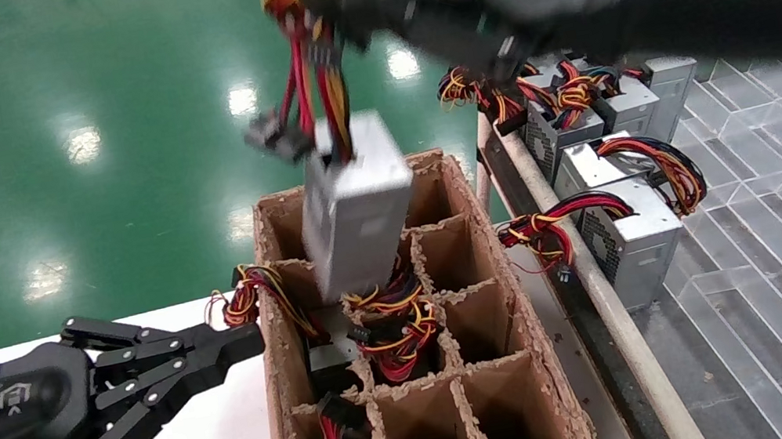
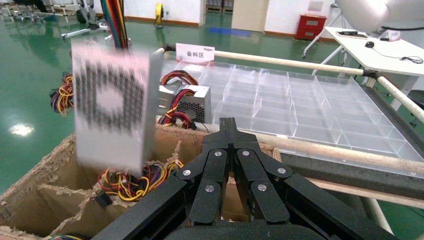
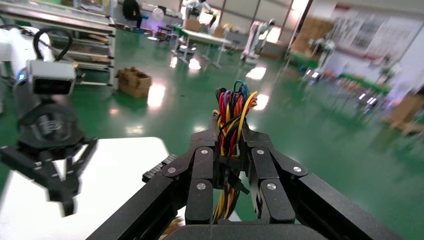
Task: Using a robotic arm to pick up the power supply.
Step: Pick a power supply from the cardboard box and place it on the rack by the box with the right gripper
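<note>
Right gripper [image 3: 230,145] clamped on wire bundle [image 3: 231,112], power supply [image 1: 356,209] dangling over cardboard box [image 1: 540,353]. Lift slow, avoid swing. Left gripper [image 1: 241,341] closed, idle beside box.

The left gripper [image 2: 228,125] is seen in the foreground, its black fingers [image 2: 223,131] closed together, tips touching. Beyond it, the power supply [image 2: 112,107] hangs blurred above a brown divided cardboard box [image 2: 45,187], its honeycomb vent facing the camera. Wire bundles [image 2: 132,182] lie in the box. Clear plastic trays [image 2: 280,100] are spread behind.
</note>
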Motion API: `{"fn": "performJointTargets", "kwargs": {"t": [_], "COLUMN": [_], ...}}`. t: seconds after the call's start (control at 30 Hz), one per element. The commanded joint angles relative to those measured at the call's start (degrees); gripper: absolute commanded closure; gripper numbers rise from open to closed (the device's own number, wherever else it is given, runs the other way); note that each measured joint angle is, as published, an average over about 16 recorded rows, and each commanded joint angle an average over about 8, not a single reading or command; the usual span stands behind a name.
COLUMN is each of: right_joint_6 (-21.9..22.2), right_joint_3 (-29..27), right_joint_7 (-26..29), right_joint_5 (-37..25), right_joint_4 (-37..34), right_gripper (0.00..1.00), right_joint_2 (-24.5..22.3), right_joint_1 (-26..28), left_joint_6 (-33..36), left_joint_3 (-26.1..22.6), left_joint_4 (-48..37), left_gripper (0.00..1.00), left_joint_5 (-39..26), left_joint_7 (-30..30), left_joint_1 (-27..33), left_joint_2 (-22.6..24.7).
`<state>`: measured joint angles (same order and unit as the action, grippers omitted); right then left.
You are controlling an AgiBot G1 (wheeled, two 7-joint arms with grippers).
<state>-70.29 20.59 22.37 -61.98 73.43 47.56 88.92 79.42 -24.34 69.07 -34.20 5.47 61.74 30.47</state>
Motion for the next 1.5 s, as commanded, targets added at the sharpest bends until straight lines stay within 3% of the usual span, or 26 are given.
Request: {"fn": "performJointTargets", "kwargs": {"t": [0.03,0.4,0.6,1.17,1.5], "right_joint_6": [-1.32,-8.78,-10.78,-5.67,-2.85], "right_joint_3": [-0.97,-0.73,0.34,4.66,8.75], "right_joint_7": [-1.53,-19.48,-27.14,-40.48,-46.58], "right_joint_5": [0.82,-7.80,-13.90,-33.17,-42.09], "right_joint_4": [-0.77,-7.18,-10.33,-27.59,-39.58], "right_gripper": [1.00,1.00,1.00,1.00,1.00], "right_joint_2": [-0.50,-3.92,-5.88,-7.67,-6.44], "right_joint_1": [2.12,15.05,20.82,35.96,39.61], "left_joint_6": [0.00,0.00,0.00,0.00,0.00], "left_joint_3": [0.00,0.00,0.00,0.00,0.00], "left_joint_4": [0.00,0.00,0.00,0.00,0.00], "left_gripper": [1.00,1.00,1.00,1.00,1.00], "left_joint_5": [0.00,0.00,0.00,0.00,0.00], "left_joint_7": [0.00,0.00,0.00,0.00,0.00], "left_joint_1": [0.00,0.00,0.00,0.00,0.00], "left_joint_2": [0.00,0.00,0.00,0.00,0.00]}}
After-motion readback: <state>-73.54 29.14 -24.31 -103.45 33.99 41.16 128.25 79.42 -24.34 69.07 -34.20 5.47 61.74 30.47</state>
